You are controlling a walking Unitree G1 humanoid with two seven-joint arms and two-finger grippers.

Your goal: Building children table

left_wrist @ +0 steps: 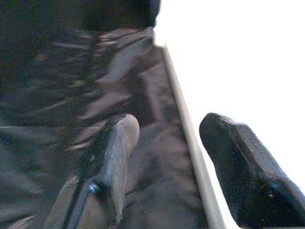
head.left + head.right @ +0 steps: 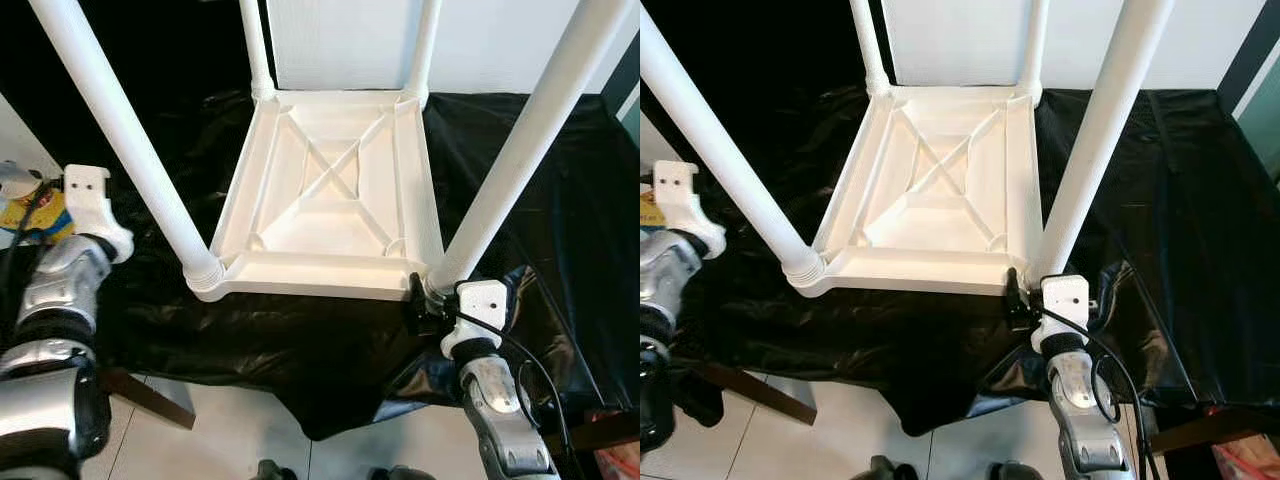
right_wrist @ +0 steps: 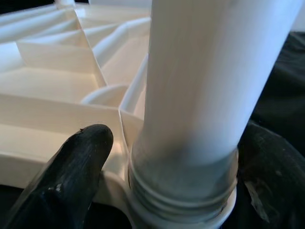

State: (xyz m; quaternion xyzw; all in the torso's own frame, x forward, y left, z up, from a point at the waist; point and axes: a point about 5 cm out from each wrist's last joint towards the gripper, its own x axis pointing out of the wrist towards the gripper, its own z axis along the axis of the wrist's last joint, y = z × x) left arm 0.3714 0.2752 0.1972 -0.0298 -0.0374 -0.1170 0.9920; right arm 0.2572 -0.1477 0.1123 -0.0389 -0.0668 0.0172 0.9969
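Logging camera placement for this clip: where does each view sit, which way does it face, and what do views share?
Left eye view: on the head, looking forward and down at the upturned white table on black sheeting; both silver arms show.
Right eye view: the stereo twin, same scene.
Left wrist view: along the left gripper, open, over the sheeting beside a pale edge.
Right wrist view: along the right gripper, fingers either side of the near right leg at its threaded base.
Shared: the right gripper at that leg's base shows from head and wrist.

The right gripper [image 3: 167, 167] has its black fingers [image 3: 71, 171] either side of a white leg [image 3: 200, 90] screwed into the tabletop corner [image 3: 71, 95]
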